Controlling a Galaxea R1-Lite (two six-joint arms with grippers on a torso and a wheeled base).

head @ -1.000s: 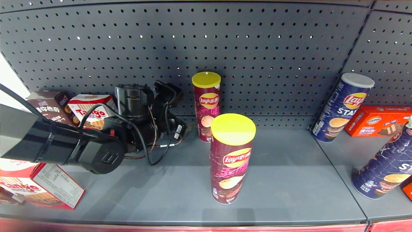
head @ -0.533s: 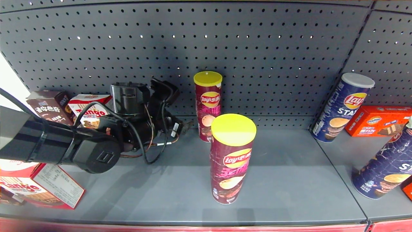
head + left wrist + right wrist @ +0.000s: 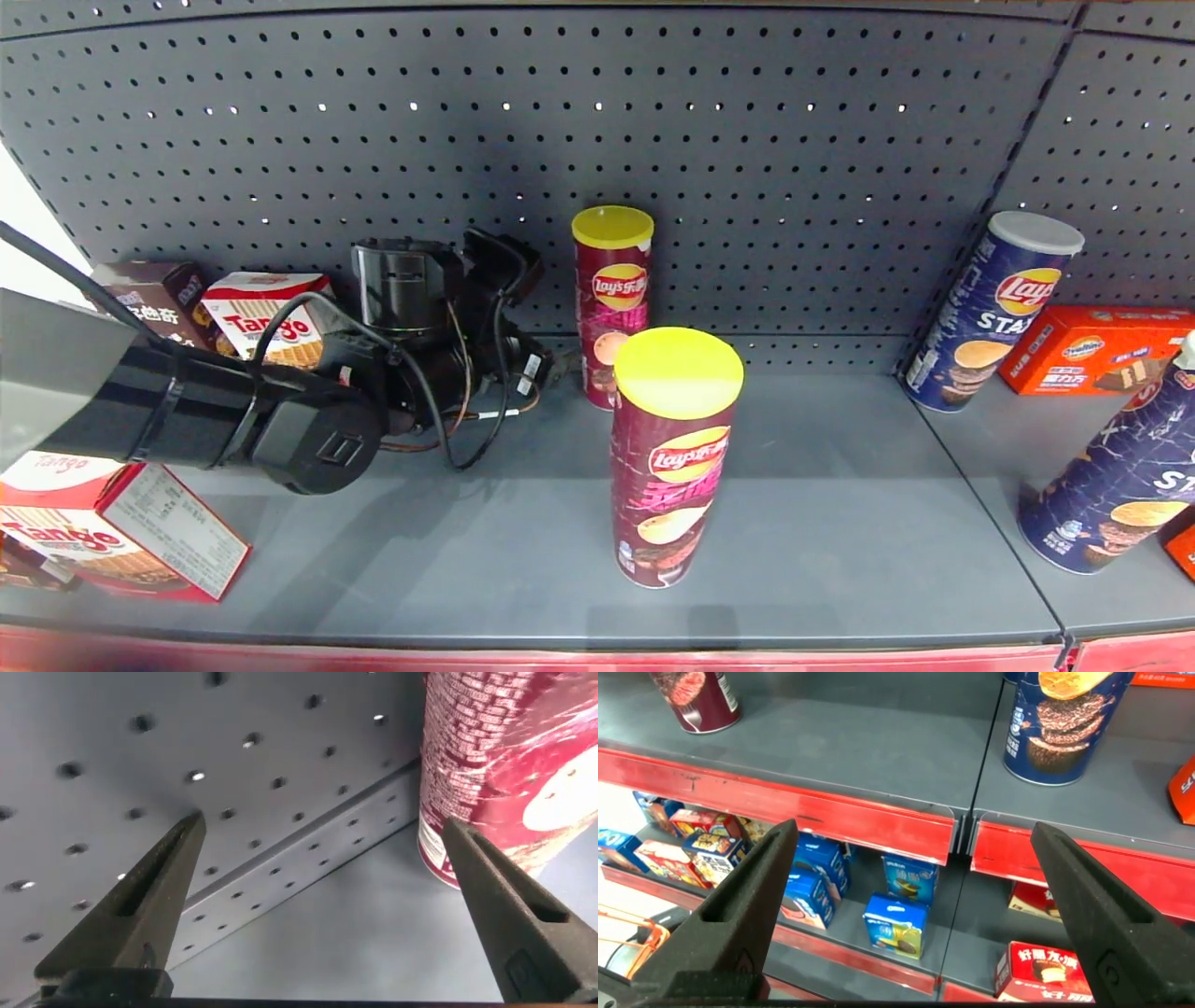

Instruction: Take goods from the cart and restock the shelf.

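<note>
Left tool agape beside cylindrical can (glossy).

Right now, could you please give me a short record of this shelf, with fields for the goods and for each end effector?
shelf: grey board, pegboard wall behind
red cans: two, upright, yellow lids; front can mid-shelf, rear can by the wall
blue cans: rear blue can and front blue can, on the right
boxes: wafer boxes on the left, orange box far right
left end effector: open, empty, low at the back, just left of the rear can
right end effector: open, empty, before the shelf's front edge
</note>
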